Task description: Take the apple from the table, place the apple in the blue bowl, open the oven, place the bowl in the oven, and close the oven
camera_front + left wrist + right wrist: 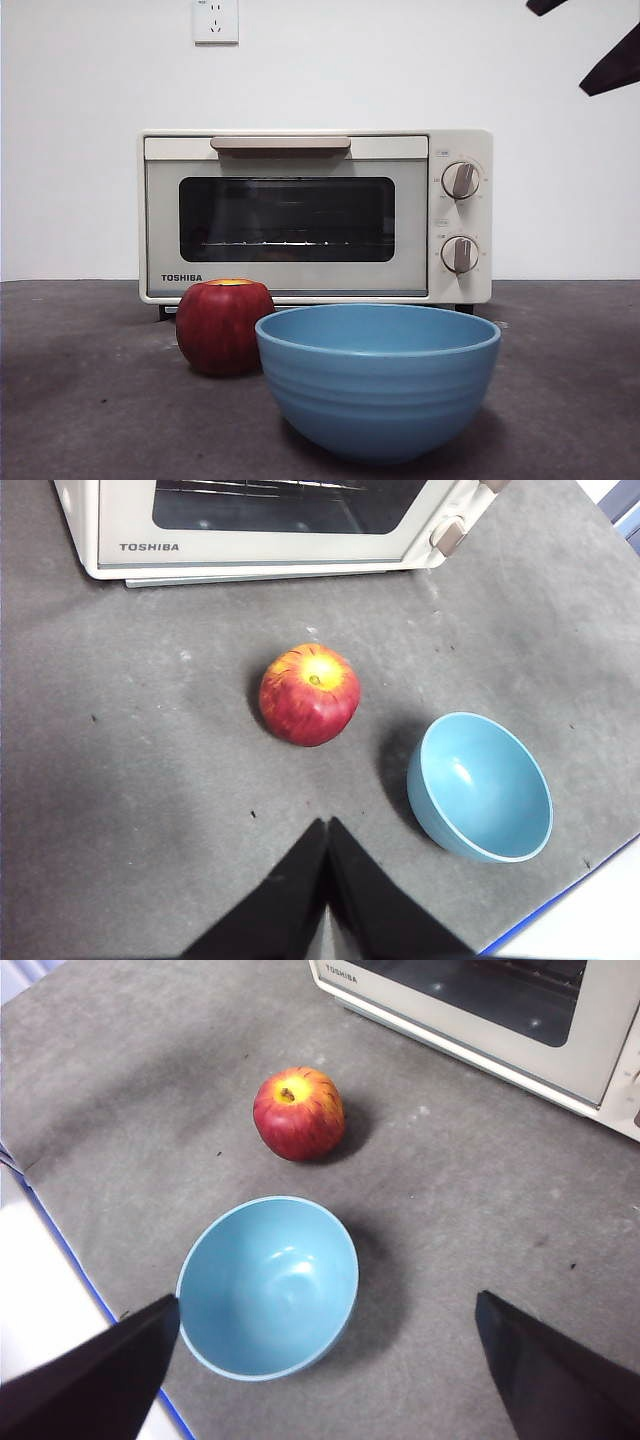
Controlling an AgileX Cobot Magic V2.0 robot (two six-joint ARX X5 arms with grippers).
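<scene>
A dark red apple (225, 326) (309, 694) (298, 1114) with a yellow patch at the stem sits on the dark grey table (80, 400), in front of the oven. The empty light-blue bowl (378, 377) (480, 787) (268, 1286) stands beside it, nearer the table's front edge. The cream Toshiba oven (315, 215) (270, 525) (500, 1010) stands behind them with its door closed. My left gripper (327, 825) hangs shut above the table, short of the apple. My right gripper (330, 1310) is wide open, high above the bowl. Both hold nothing.
A white wall with a socket (216, 20) rises behind the oven. A blue-edged table border (70, 1260) (560, 900) runs close to the bowl. Dark arm tips (610, 60) show at the top right of the front view.
</scene>
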